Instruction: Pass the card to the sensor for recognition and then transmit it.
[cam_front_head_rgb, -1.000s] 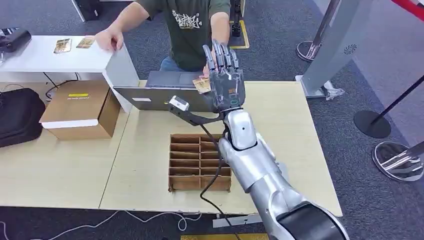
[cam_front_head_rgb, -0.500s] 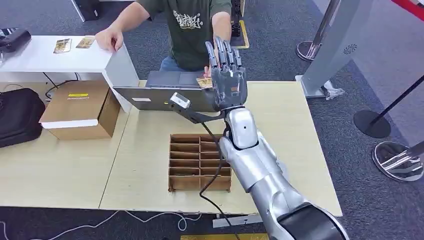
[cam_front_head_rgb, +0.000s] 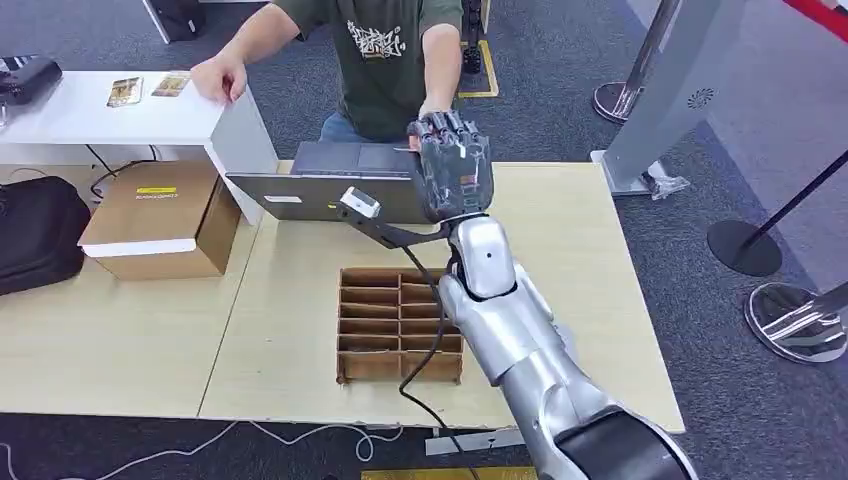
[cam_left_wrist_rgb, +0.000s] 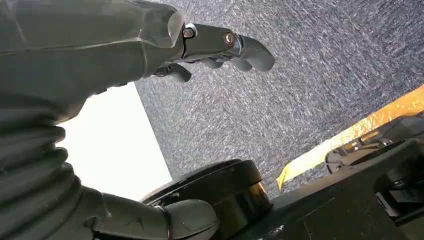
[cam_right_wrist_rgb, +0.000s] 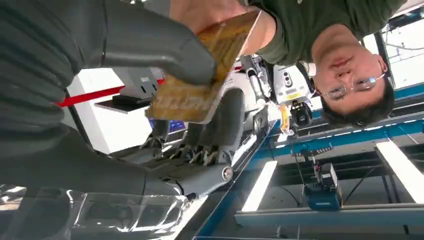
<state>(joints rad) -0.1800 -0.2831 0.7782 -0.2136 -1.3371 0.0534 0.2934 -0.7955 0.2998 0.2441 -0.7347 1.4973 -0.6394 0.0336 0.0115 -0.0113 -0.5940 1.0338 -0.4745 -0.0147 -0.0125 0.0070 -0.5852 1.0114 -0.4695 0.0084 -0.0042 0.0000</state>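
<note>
Right hand (cam_front_head_rgb: 452, 168) raised above far edge of bench (cam_front_head_rgb: 560, 260), fingers curled, thumb pressing the card (cam_right_wrist_rgb: 207, 75) against them, grasping it. Person's hand (cam_right_wrist_rgb: 210, 11) touching card's far end. Left hand (cam_left_wrist_rgb: 150, 45) hanging, fingers loosely apart, holding nothing.

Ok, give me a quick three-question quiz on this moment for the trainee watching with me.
1. True or false: the robot's right hand holds the tan printed card.
2. What sits on the light wooden table between the robot and the open grey laptop? A) a brown cardboard tray with dividers B) a red mug C) a stack of plates
3. Fill in: the left hand holds nothing and hangs above grey ___.

Key: 1 true, the thumb presses the card against the fingers. 2 A. 3 carpet.
</note>
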